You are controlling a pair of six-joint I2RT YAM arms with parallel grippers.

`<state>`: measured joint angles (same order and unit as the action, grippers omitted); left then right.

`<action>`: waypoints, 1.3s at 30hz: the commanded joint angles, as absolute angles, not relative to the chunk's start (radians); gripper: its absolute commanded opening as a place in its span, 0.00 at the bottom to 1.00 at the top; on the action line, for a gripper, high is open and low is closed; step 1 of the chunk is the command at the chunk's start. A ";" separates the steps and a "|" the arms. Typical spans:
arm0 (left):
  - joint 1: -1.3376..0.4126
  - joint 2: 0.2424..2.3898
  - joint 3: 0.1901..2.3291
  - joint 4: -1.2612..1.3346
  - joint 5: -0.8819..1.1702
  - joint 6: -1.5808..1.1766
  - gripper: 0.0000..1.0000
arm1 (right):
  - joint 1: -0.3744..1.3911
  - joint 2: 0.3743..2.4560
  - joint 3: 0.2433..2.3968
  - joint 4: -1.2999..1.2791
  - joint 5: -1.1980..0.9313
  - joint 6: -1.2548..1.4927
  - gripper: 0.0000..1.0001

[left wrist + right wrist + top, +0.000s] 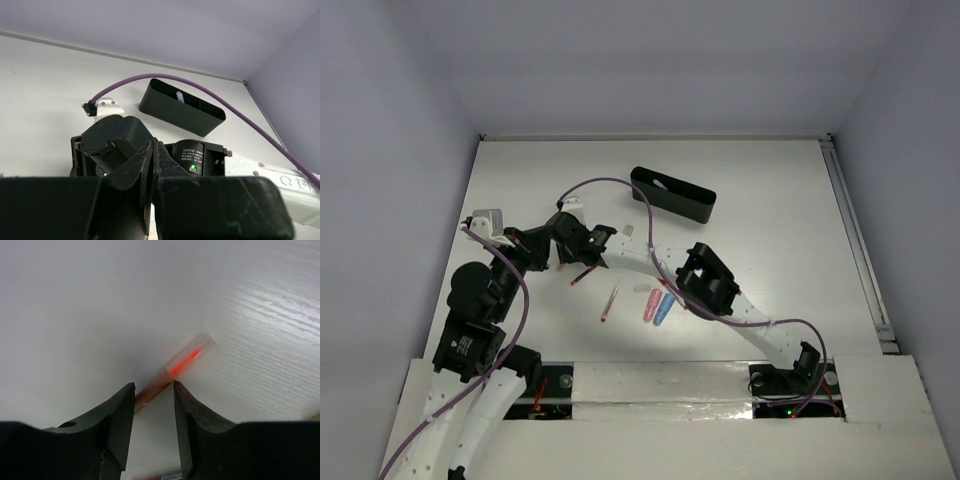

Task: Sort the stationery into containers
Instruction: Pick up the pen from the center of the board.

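1. The white worktop (770, 250) carries all the pieces.
2. The right arm (640, 262) stretches from its base at the near right, slanting left and away. Its wrist is tipped down over the left middle of the worktop.
3. The left arm (470, 300) stands folded at the near left, with its forearm turned toward the right arm's wrist. The left gripper (152, 150) has its fingers pressed together on nothing.
4. The black tray (672, 195) lies at the far centre, its long axis running from far left to nearer right, well apart from the loose pieces.
5. The right gripper (153, 390) has its fingers apart, straddling the red pen (187, 357). The pen lies flat on the worktop and crosses the gap slantwise, its clear-capped end pointing away from the gripper.
6. A pale tan pen (610, 302) lies near the centre, running almost near to far.
7. A pink capsule (650, 306) and a blue capsule (665, 310) lie side by side just right of the pale tan pen, slanting alike.
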<state>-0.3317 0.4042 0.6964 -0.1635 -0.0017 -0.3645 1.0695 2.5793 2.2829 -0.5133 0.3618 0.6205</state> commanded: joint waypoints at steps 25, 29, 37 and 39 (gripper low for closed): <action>-0.337 0.293 0.848 -0.238 -0.297 -0.302 0.49 | 1.080 2.672 2.272 -0.502 0.509 0.519 0.33; -0.337 0.293 0.839 -0.227 -0.310 -0.301 0.49 | 1.080 2.695 2.289 -0.497 0.483 0.477 0.29; -0.337 0.308 0.812 -0.218 -0.310 -0.307 0.64 | 1.080 2.735 2.287 -0.500 0.466 0.443 0.08; -0.337 0.305 0.805 -0.213 -0.319 -0.307 0.65 | 1.080 2.686 2.252 -0.413 0.472 0.434 0.02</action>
